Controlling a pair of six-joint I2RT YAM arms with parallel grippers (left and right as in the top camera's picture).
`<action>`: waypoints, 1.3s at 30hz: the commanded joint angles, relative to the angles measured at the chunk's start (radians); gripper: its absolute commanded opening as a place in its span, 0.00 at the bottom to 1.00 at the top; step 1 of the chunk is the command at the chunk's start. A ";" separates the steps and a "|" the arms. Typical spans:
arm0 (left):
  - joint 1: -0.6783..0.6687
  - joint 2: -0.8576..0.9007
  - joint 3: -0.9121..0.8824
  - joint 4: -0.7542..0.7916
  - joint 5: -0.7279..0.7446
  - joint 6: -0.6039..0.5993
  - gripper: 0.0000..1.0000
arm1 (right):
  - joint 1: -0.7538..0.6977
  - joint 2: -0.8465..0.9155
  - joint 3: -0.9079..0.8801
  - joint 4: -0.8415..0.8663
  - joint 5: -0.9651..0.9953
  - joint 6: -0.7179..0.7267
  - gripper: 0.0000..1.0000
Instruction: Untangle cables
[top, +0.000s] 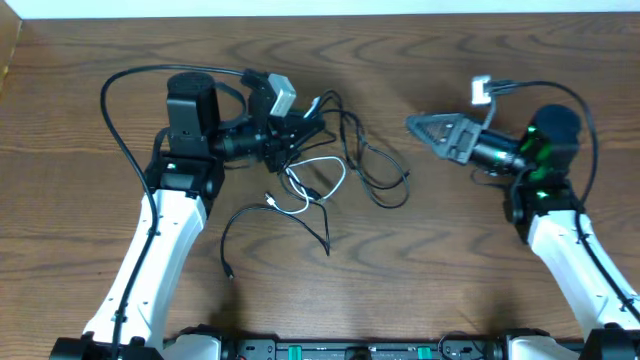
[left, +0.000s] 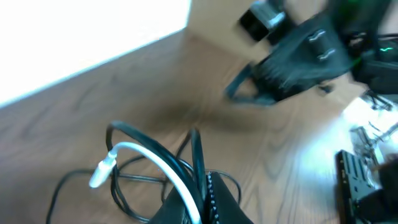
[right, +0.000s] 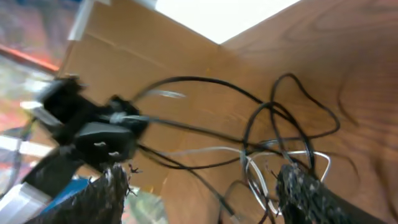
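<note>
Overhead gives me the cables (top: 330, 165) as a loose knot hanging from my left gripper above the wooden table (top: 430, 270), left of centre and toward the far edge. Most of them are black. One white cable (top: 342, 176) loops through the lower part of the knot, with a small plug end lying at its left. One black strand trails out of the knot toward the near edge and ends in a plug over bare wood, close to the left arm's white link. Another black loop bulges out to the right, toward the other arm but well apart from it.

My left gripper (top: 300, 132) is held high at the upper left of the knot with its jaws pressed together. On the left wrist camera I see the white cable (left: 155, 162) and a black strand running up into the fingers (left: 211, 199) at the bottom of the frame, so it is pinching the cables. The rest of the tangle hangs above the wood beyond.

My right gripper (top: 428, 128) sits to the right of the knot, apart from it and pointing left toward it. Its own wrist camera shows the two fingers (right: 112, 186) spread wide at the bottom corners of the frame, with nothing held between them. The knot hangs ahead of them above the table, and the left gripper shows beyond it as a blur.
</note>
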 joint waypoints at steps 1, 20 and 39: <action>-0.019 -0.013 0.008 0.099 0.163 -0.014 0.08 | 0.048 -0.004 0.005 -0.051 0.118 -0.098 0.74; -0.024 -0.013 0.008 0.315 0.251 -0.165 0.07 | 0.171 -0.004 0.005 -0.084 0.205 -0.145 0.29; -0.024 -0.013 0.008 0.322 0.250 -0.165 0.07 | 0.255 -0.004 0.004 -0.195 0.265 -0.175 0.01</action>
